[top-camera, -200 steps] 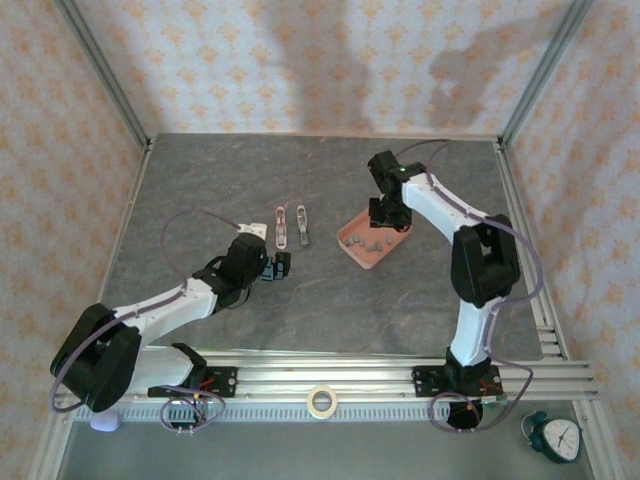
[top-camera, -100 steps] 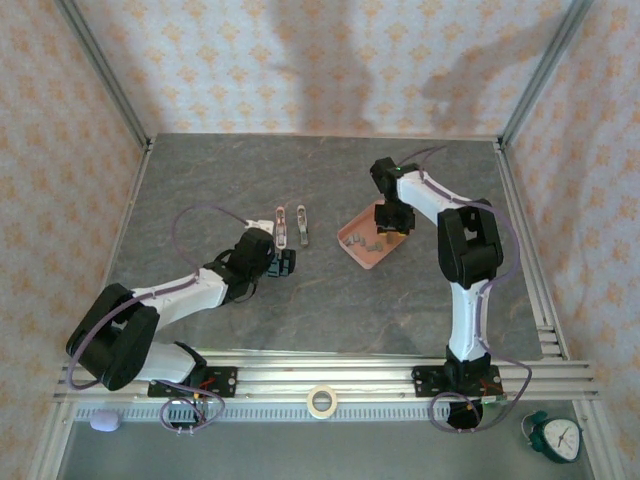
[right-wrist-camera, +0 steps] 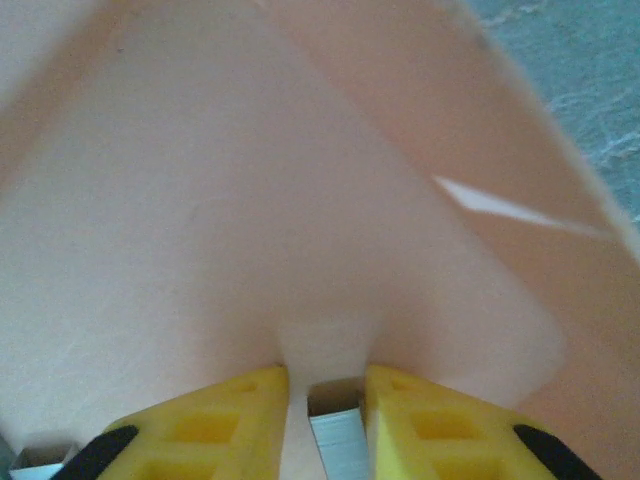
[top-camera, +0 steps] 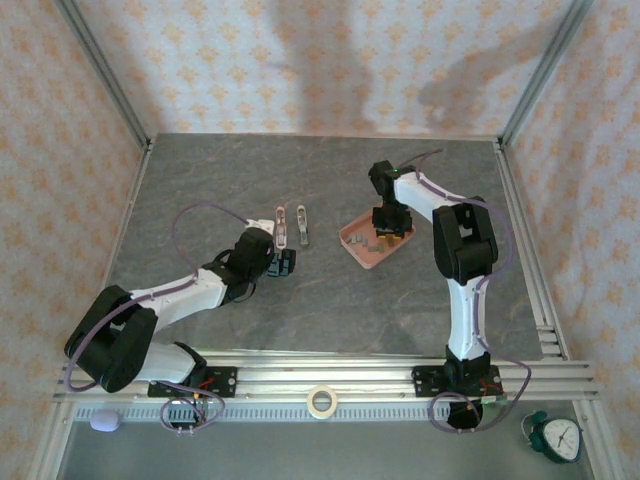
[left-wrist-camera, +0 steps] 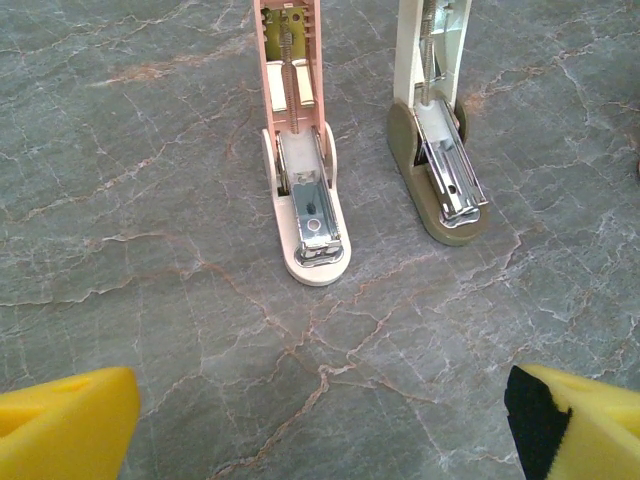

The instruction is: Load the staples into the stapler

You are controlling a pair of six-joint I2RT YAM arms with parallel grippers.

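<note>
Top external: pink tray point(top-camera: 358, 254) sits right of centre, with the right gripper point(top-camera: 385, 231) down inside it. The stapler point(top-camera: 281, 226) lies open at centre-left, above the left gripper point(top-camera: 283, 265), which is spread wide and empty. Right wrist: narrow jaws bracket one strip of staples point(right-wrist-camera: 335, 432); you cannot tell if it is clamped. Expect it to be light, slick and brittle, so pinch its flat sides gently.

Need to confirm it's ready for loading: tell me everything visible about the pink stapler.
The pink stapler lies flat on the grey marbled table, hinged open. Its pink arm stretches away from the left wrist camera, baring a spring and pale inner parts. Its white rounded base, carrying a shiny metal plate, points toward the camera. Whether staples are inside is unclear. A second stapler, olive-based, lies parallel beside it, apart.
</note>
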